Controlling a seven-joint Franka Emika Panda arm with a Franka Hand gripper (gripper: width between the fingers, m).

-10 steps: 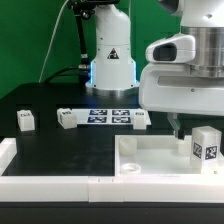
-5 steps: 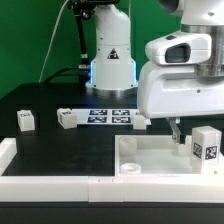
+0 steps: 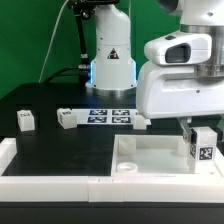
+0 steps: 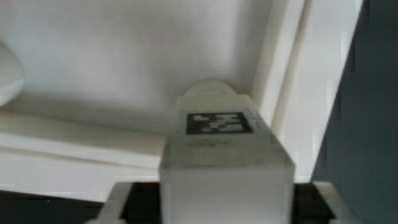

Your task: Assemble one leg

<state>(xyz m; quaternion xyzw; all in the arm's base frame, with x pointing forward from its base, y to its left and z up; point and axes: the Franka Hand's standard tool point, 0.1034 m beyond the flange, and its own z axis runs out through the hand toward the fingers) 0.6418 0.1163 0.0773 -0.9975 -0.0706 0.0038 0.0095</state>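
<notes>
Exterior view: the robot's big white hand hangs low on the exterior view's right, over a large white tray [image 3: 150, 160] that lies on the black counter [image 3: 60, 150]. The jaws [image 3: 190, 128] come down from the hand, and only one thin dark finger [image 3: 188, 129] shows under it. Right beside that finger stands the leg [image 3: 205, 146], a small white block with a black-and-white tag on its face. It stands upright on the tray, close to the tray's far right edge. From here I cannot tell if the finger touches it.

The wrist view looks straight down past the jaws. The leg [image 4: 221, 150] fills the middle of the picture, with its tag facing up at the camera. Dark finger pads [image 4: 317, 200] show low on each side of the block, and the block sits right between them. The jaws look closed on the leg, with a pad pressed on each side. Past the leg's tip is the white floor of the tray [image 4: 107, 110], and a raised white wall of the tray runs along one side, just beside the block.

Away from the jaws, on the counter, three more small white blocks stand apart from each other: one [image 3: 25, 120] far off at the exterior view's left, one [image 3: 65, 118] nearer the middle, and one [image 3: 140, 120] close behind the hand. The marker board [image 3: 110, 115] lies flat between the last two. A white wall [image 3: 60, 185] runs along the front edge of the counter.
</notes>
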